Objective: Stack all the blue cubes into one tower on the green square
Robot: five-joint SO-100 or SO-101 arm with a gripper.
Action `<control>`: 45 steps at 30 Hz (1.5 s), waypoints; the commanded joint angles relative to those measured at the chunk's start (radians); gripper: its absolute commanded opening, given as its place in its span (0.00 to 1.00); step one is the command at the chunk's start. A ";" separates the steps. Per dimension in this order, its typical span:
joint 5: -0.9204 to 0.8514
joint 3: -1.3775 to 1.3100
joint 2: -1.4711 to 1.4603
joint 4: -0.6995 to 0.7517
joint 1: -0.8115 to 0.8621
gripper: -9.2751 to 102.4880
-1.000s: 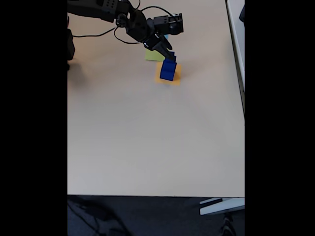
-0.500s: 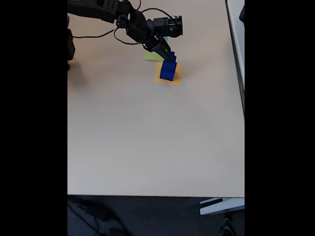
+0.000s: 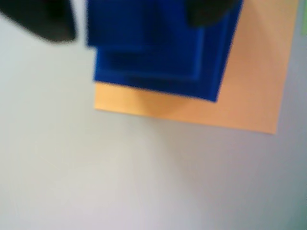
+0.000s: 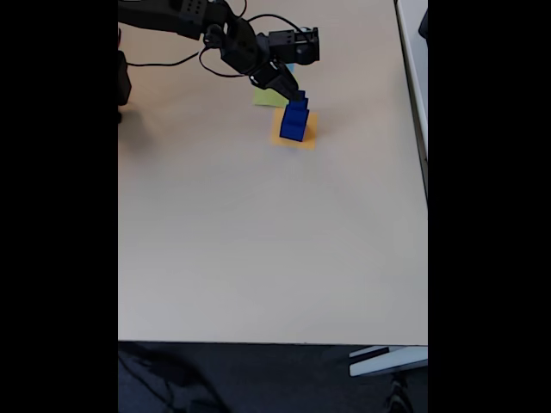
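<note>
Wrist view: your jaws straddle the top of the blue cubes (image 3: 158,52) at the upper frame, stacked on a flat orange paper square (image 3: 249,81).

Fixed view: your gripper (image 4: 291,93) meets the tower (image 4: 294,122) in the upper centre, the green square (image 4: 269,98) just beside on the smooth beige desk (image 4: 258,241).

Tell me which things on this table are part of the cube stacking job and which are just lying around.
Part of the job:
- blue cubes, piled on the orange square
- orange square, under the pile
- green square, bare
- gripper, at the top of the pile

Just lying about:
- black cable
- table
</note>
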 commanded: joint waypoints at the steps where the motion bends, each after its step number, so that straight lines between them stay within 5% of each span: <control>1: 0.003 -0.074 0.003 0.006 0.008 0.14; 16: 0.000 -0.095 0.000 0.029 0.006 0.08; 27: -0.094 -0.307 0.020 0.244 -0.015 0.08; 36: 0.123 -0.472 -0.046 0.431 -0.126 0.08; 45: 0.445 -0.491 -0.176 0.462 -0.328 0.08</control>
